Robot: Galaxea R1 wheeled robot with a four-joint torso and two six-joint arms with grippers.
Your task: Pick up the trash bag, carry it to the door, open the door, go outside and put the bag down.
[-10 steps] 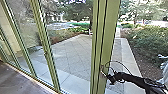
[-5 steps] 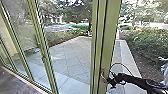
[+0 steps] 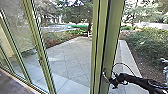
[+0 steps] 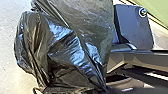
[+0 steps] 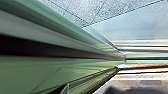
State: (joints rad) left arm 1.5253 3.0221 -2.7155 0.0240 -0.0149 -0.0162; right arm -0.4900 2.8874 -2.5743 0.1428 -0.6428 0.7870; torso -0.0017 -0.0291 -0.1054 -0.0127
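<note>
Since the earlier frame, we find the right claw [image 3: 106,75] shifted slightly toward 3 o'clock in the head view. It now stands at 5 o'clock, at the green door post [image 3: 113,37]; its grip we cannot tell. We record the black trash bag [image 4: 62,50], bulging and creased, large before the left wrist camera, above pale ground [image 4: 8,50]. State of the left claw: we cannot tell. Beyond the glass, paving [image 3: 72,55] lies toward 12 o'clock, shrubs [image 3: 150,43] toward 2.
</note>
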